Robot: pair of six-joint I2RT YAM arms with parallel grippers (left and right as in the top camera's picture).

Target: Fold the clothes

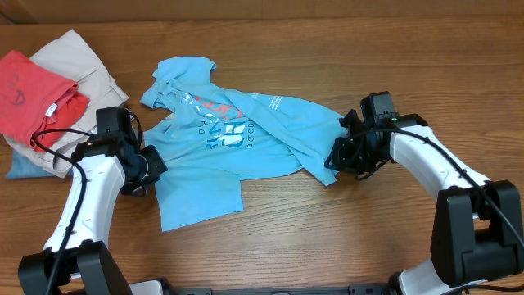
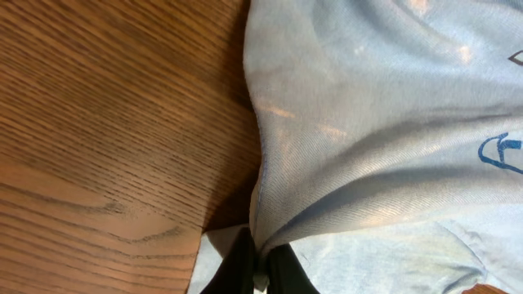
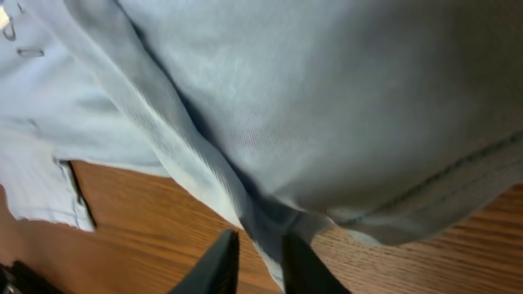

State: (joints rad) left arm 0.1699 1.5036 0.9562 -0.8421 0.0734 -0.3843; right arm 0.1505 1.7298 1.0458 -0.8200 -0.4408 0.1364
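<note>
The wooden table [image 1: 327,238] fills my overhead view. The blue shirt [image 1: 221,139] lies across its middle, rumpled, chest print up, one sleeve toward 11 o'clock and its far side bunched toward 3 o'clock. A pile of other clothes [image 1: 49,90] sits at 10 o'clock. My left pincer [image 2: 260,273] is pinched nearly closed on the shirt's 9 o'clock edge. My right pincer [image 3: 257,261] is closing on bunched cloth at 3 o'clock, fingers slightly apart around it. I judge no clean fold is made yet; smoothing and every fold remain.
</note>
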